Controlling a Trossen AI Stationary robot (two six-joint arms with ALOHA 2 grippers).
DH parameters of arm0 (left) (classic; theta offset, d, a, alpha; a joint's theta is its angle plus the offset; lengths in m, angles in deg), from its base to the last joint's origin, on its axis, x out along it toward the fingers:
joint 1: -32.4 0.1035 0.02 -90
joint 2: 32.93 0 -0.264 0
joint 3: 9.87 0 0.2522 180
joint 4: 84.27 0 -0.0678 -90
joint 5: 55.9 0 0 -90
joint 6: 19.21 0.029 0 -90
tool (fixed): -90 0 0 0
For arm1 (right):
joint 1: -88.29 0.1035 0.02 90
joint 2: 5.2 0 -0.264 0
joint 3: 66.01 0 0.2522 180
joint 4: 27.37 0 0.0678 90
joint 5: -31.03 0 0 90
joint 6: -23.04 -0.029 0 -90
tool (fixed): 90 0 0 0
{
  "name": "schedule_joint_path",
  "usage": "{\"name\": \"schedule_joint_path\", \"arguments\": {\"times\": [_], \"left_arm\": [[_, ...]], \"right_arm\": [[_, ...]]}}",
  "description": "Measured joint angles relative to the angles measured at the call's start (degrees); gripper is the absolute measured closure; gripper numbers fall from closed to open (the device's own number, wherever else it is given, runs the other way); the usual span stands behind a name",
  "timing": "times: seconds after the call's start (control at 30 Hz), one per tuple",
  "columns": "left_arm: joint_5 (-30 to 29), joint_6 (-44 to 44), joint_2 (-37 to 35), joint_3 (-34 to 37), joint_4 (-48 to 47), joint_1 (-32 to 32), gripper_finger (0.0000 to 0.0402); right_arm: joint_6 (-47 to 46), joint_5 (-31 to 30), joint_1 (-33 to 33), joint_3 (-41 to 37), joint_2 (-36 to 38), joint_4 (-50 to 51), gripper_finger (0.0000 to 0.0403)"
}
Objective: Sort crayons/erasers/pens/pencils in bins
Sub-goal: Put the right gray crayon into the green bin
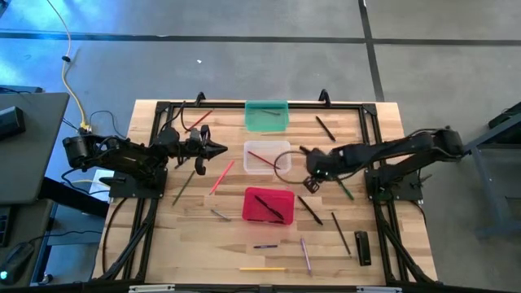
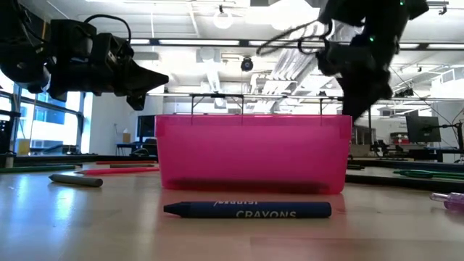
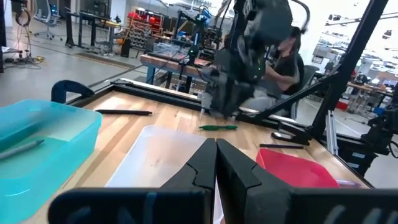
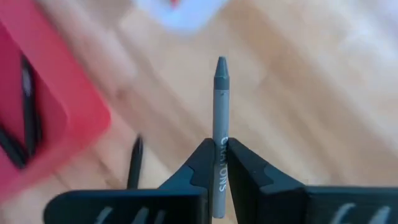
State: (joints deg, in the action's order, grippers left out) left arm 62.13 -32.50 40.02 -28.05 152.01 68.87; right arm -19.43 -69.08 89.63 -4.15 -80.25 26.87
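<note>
The teal bin (image 1: 267, 115), the clear bin (image 1: 267, 156) and the red bin (image 1: 269, 205) stand in a row down the table's middle. My right gripper (image 1: 310, 181) is just right of the clear bin, shut on a grey crayon (image 4: 221, 112). My left gripper (image 1: 220, 149) hangs shut and empty left of the clear bin, its fingers (image 3: 216, 155) pointing level toward that bin (image 3: 161, 155). Dark pens (image 1: 272, 207) lie in the red bin, and a red pencil (image 1: 262, 157) lies in the clear bin. My right gripper pinches the grey crayon between its two fingers at the labelled part (image 4: 221, 163), toward its blunt end. The crayon lies along the fingers, and its pointed tip (image 4: 221, 65) sticks out well past the fingertips. The fingers slant downward over the wood beside the red bin (image 4: 43, 106).
Loose pens and pencils lie around the bins: a red pencil (image 1: 221, 176), a green one (image 1: 183, 187), dark pens (image 1: 326, 128) (image 1: 309, 209) (image 1: 340, 231). A blue crayon (image 2: 246, 210) lies in front of the red bin. A black block (image 1: 362, 247) lies near right. A person (image 3: 287, 59) sits beyond the table.
</note>
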Motion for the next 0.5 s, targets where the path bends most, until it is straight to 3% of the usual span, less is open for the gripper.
{"name": "schedule_joint_path", "arguments": {"times": [0.23, 0.37, 0.5], "left_arm": [[-0.20, 1.02, 0.00, 0.00, -0.12, 0.00, 0.0401], [-0.44, 1.09, 0.00, 0.00, -0.02, 0.00, 0.0401], [-0.47, 1.02, 0.00, 0.00, -0.07, 0.00, 0.0402]], "right_arm": [[15.10, -10.54, -8.40, 0.07, 4.63, -10.62, 0.0384], [26.98, -9.91, -15.58, 0.14, 4.10, -22.79, 0.0384], [35.86, -3.90, -23.24, 1.68, 2.31, -30.39, 0.0384]]}}
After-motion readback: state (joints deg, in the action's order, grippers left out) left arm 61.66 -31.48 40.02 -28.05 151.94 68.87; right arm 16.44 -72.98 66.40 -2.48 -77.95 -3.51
